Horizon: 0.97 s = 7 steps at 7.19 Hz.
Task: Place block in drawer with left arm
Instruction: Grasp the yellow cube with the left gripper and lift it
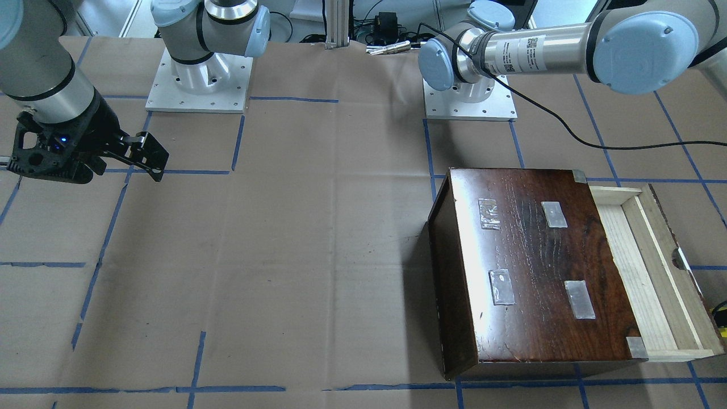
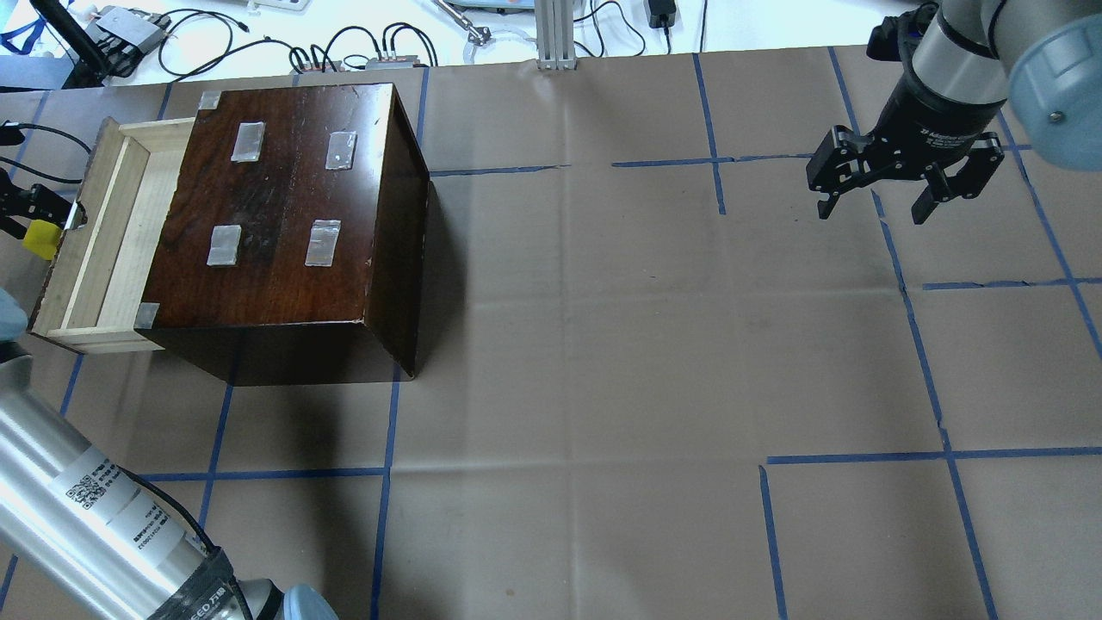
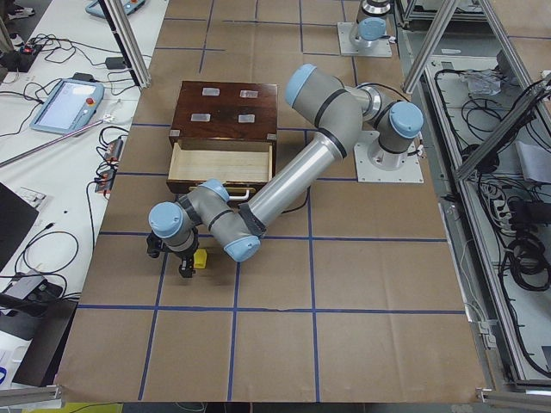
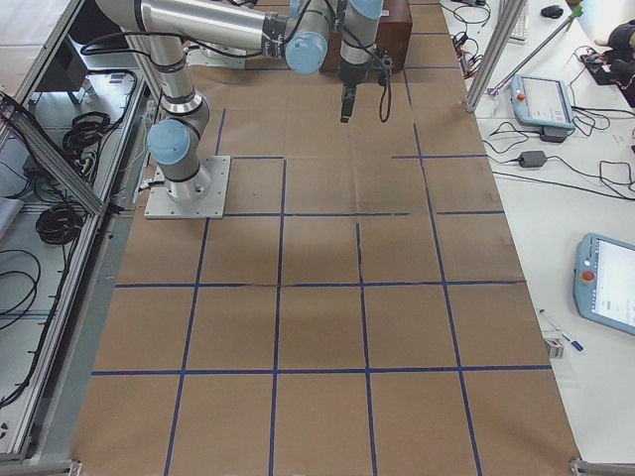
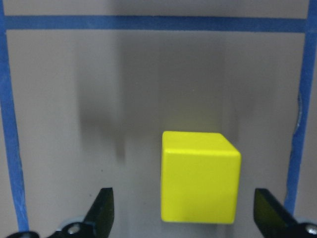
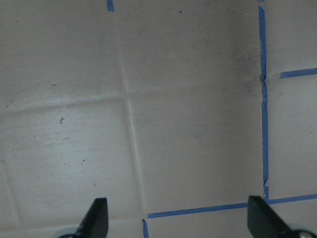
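Observation:
The yellow block (image 5: 200, 178) sits on the brown paper, outside the drawer's dark front panel; it also shows at the far left edge of the overhead view (image 2: 40, 238). My left gripper (image 5: 183, 198) is open and hangs over it, one finger on each side, not touching; the block lies nearer the right finger (image 5: 265, 208). The drawer (image 2: 103, 232) is pulled out of the dark wooden box (image 2: 284, 198), and its pale tray is empty. My right gripper (image 2: 874, 207) is open and empty, over bare paper far from the box.
The box's top carries several tape patches. Blue tape lines (image 5: 148, 22) cross the paper around the block. Cables and small devices (image 2: 258, 43) lie along the table's far edge. The left arm's black cable (image 1: 568, 128) trails over the table.

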Tool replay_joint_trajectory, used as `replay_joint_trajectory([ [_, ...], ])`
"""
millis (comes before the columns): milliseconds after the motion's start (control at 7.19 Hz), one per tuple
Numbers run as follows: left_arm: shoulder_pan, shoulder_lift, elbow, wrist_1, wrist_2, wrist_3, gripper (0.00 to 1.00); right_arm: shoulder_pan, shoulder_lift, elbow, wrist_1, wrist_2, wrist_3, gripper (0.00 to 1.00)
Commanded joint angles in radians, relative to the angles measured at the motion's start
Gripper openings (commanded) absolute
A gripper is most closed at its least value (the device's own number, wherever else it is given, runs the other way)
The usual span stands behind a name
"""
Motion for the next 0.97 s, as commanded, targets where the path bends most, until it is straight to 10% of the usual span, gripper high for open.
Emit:
replay_joint_trajectory([
  [0, -0.001, -0.018, 0.009, 0.009, 0.001, 0.008, 0.54, 0.000, 0.000, 0.000, 0.000, 0.000, -0.001, 1.00],
  [139, -0.001, -0.012, 0.007, 0.000, 0.016, 0.023, 0.15, 0.000, 0.000, -0.001, 0.000, 0.000, -0.001, 1.00],
  [278, -0.003, 0.007, 0.009, -0.005, 0.015, 0.031, 0.00, 0.000, 0.000, -0.001, 0.000, 0.000, -0.001, 1.00],
  [834, -0.007, 0.222, -0.012, -0.173, 0.067, 0.020, 0.00, 0.000, 0.000, 0.000, 0.000, 0.000, -0.001, 1.00],
])
